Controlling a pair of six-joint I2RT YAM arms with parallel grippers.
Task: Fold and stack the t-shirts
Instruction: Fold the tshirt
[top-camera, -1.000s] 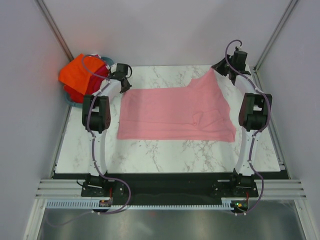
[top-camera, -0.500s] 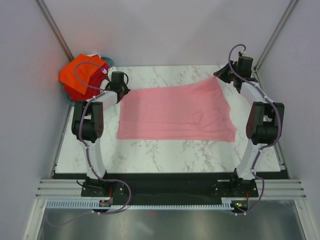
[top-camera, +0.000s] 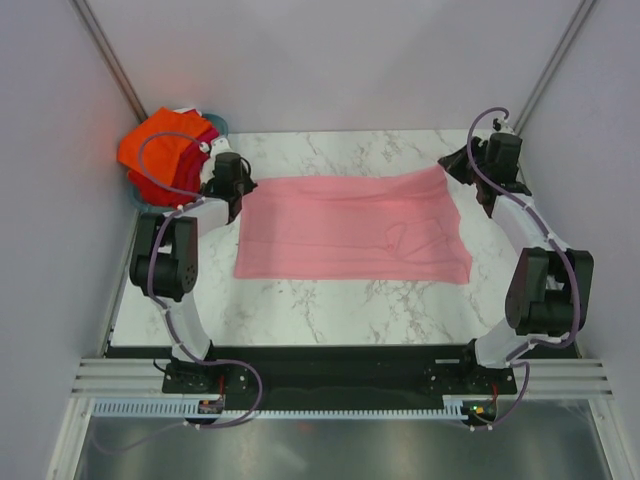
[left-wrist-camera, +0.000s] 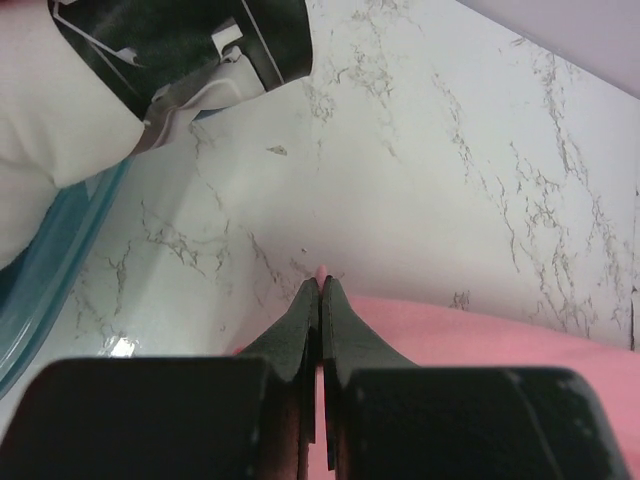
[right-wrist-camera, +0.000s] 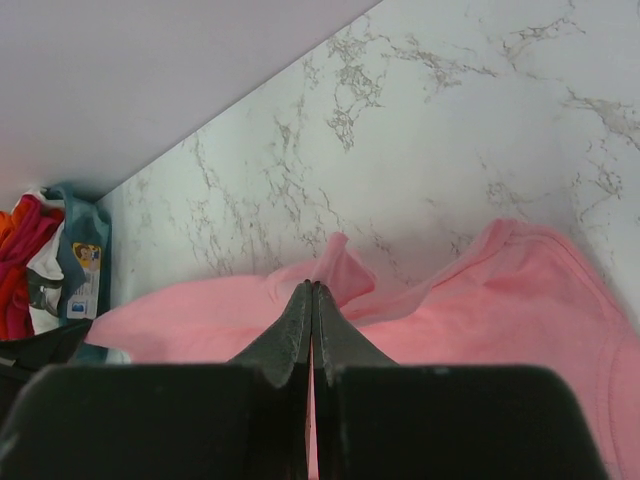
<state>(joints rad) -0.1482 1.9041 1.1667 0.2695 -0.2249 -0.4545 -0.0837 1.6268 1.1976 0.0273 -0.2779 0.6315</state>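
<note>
Bare bench (top-camera: 340, 305) lies open at 6 o'clock of the pink shirt (top-camera: 340, 225); the basket (top-camera: 136, 198), heaped with bright shirts (top-camera: 160, 148), blocks 10 o'clock.

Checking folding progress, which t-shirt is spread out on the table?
The light pink t-shirt, its near part on the table and its far edge held up by both grippers; the orange t-shirt and red t-shirt are heaped in the teal basket.

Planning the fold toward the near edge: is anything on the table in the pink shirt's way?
Nothing visible. The left gripper and right gripper pinch the pink t-shirt at its far corners; the teal basket sits at far left, aside.
</note>
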